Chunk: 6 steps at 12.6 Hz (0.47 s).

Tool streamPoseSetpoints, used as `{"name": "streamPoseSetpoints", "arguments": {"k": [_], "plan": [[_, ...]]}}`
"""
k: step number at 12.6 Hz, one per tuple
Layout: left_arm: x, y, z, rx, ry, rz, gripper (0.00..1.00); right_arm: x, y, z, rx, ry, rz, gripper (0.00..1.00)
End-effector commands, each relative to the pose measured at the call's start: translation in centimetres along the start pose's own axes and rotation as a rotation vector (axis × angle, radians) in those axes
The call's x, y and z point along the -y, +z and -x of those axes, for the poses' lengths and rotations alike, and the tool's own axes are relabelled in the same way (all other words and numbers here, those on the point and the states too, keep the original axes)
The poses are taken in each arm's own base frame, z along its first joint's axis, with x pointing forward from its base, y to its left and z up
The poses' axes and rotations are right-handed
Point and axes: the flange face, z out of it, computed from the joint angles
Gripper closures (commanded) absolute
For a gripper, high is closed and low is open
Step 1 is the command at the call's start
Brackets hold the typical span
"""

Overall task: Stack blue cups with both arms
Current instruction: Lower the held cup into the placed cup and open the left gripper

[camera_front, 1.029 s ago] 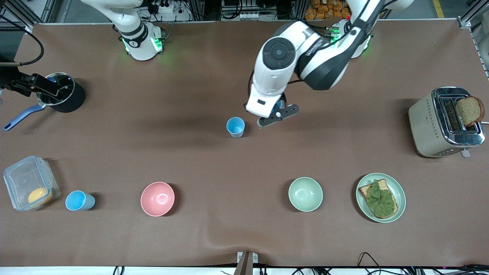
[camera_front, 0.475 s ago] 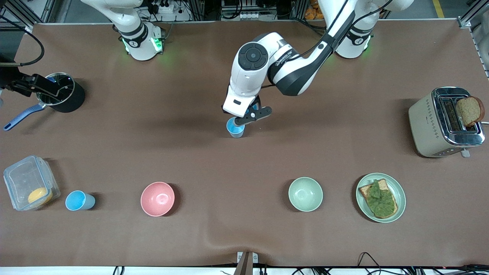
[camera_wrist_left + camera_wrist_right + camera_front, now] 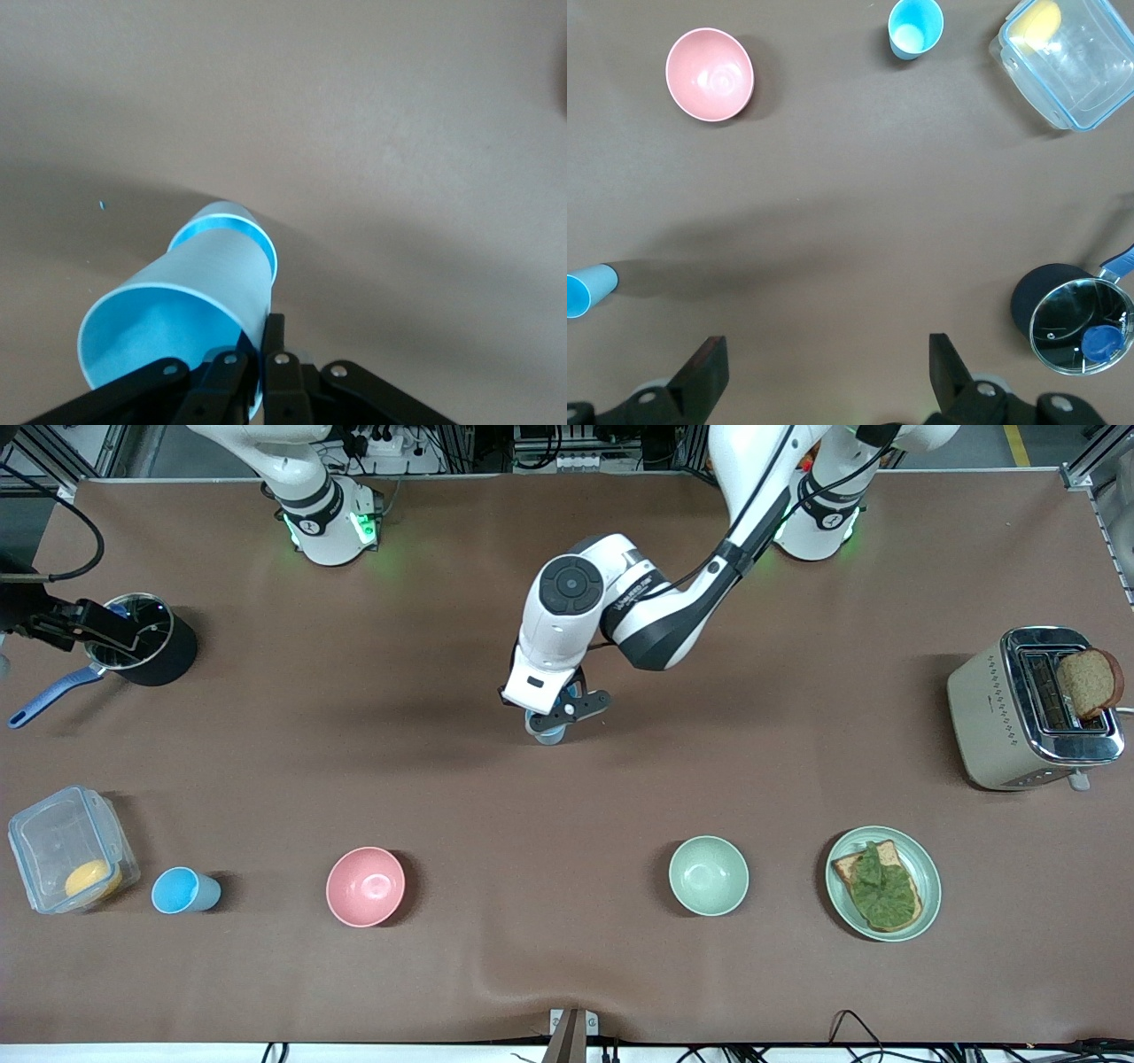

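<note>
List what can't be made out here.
- Front view: the left arm's wrist covers the small light-blue plastic cup at mid-table; only a sliver shows.
- Left wrist view: the left tool, shut on a second such cup, leaves unclear whether that cup is seated in the first.
- Right wrist view: small blue object in the black metal pot, unidentifiable; open right tool cut off.

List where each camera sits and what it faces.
Front view: high across the table, facing both arm bases; left gripper shows.
Left wrist view: on its wrist, looking past shut jaws at the held blue cup.
Right wrist view: high, looking down past the open right gripper.
Shared by front and right wrist: the pink bowl.
</note>
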Motion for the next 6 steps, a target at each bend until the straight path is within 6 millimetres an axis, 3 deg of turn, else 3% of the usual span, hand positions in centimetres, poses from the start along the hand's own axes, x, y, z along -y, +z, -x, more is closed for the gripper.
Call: {"name": "streamPoseSetpoints", "arguments": {"k": [1, 6], "plan": [[-0.7, -0.2, 0.3, -0.004, -0.023, 0.009, 1.0, 0.0, 0.1, 0.2, 0.005, 0.008, -0.004, 0.0], [-0.5, 1.1, 0.6, 0.003, -0.02, -0.01, 1.0, 0.0, 0.1, 0.3, 0.007, 0.008, -0.003, 0.0]]}}
